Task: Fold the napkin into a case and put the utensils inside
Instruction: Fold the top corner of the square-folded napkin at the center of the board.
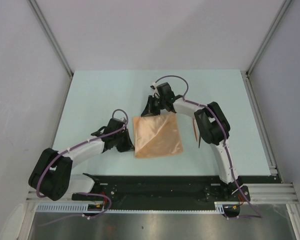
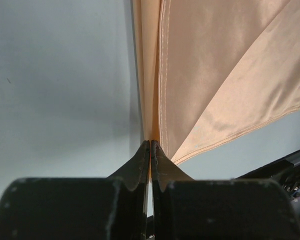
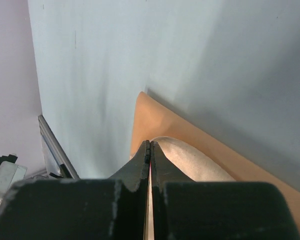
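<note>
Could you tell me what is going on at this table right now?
Two robot arms are handling a peach napkin in the middle of the table. The left arm has its jaws shut on the napkin's left edge. The right arm has its jaws shut on the far left corner, which looks raised off the table. The cloth is not yet folded into a case. The utensils lie on the table to its right, outside the cloth.
</note>
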Controlling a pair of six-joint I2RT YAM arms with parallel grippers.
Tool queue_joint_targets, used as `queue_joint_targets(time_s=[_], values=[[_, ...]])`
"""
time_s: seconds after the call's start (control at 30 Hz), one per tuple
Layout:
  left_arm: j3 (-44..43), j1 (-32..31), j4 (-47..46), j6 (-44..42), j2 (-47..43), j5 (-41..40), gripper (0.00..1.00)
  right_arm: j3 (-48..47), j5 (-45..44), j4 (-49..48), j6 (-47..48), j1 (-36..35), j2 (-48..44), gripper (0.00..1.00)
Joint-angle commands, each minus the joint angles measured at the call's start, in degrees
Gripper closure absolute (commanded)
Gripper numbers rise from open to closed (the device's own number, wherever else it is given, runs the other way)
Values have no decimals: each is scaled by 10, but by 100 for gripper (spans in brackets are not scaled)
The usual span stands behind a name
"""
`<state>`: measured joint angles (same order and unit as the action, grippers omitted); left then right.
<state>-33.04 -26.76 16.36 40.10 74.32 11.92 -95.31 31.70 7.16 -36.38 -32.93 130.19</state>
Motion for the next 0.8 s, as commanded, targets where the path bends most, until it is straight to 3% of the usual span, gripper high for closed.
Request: queue_joint_targets(time_s=[0.0, 0.77], values=[[11, -12, -29, 17, -16, 12, 95, -41, 26, 15, 25, -5, 23, 100], [23, -36, -28, 23, -12, 20, 98, -85, 53, 15, 32, -19, 60, 94]])
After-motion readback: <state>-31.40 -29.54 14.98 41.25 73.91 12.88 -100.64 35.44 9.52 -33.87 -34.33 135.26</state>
